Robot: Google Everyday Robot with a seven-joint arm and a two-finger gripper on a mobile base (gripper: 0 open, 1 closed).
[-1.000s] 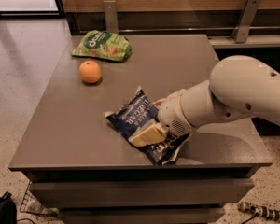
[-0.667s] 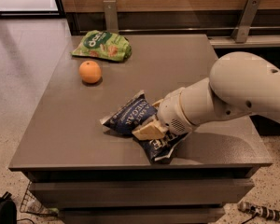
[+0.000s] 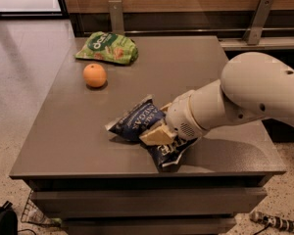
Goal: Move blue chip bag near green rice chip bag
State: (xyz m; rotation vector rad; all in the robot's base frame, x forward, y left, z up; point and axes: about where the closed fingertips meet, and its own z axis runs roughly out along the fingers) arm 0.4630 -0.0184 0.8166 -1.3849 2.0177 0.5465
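The blue chip bag [image 3: 137, 122], crinkled navy foil with white lettering, lies near the front middle of the grey table [image 3: 68, 131]. My gripper [image 3: 159, 131] comes in from the right on a thick white arm and is shut on the bag's middle; a cream finger [image 3: 158, 135] presses across the foil. The green rice chip bag [image 3: 108, 47] lies at the table's far left corner, well apart from the blue bag.
An orange [image 3: 95, 75] sits on the table between the two bags, closer to the green one. A wood-panelled wall with metal brackets [image 3: 116, 14] runs behind the table. A black object [image 3: 2, 222] lies on the floor at the lower left.
The upper left part of the blue chip bag has shifted slightly left. The orange and green bag have not moved.
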